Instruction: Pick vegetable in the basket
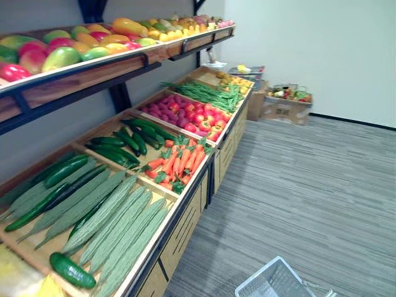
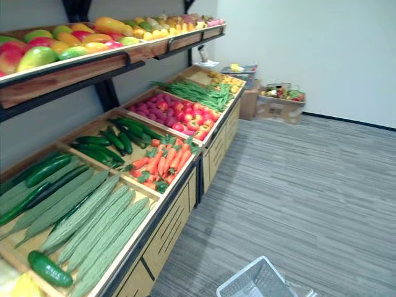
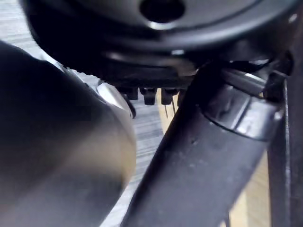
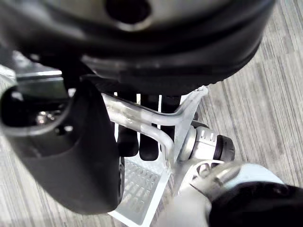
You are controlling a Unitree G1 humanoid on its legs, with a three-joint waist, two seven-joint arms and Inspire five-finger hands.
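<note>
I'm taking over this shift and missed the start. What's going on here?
The robot stands beside a wooden produce stand. Its right hand is curled round the handle of a white basket, held low by the floor. The part of the basket that shows holds nothing. No vegetable is picked yet: the cucumbers, carrots and long ridged gourds lie in their bins. What the left hand is doing cannot be told from its wrist view.
</note>
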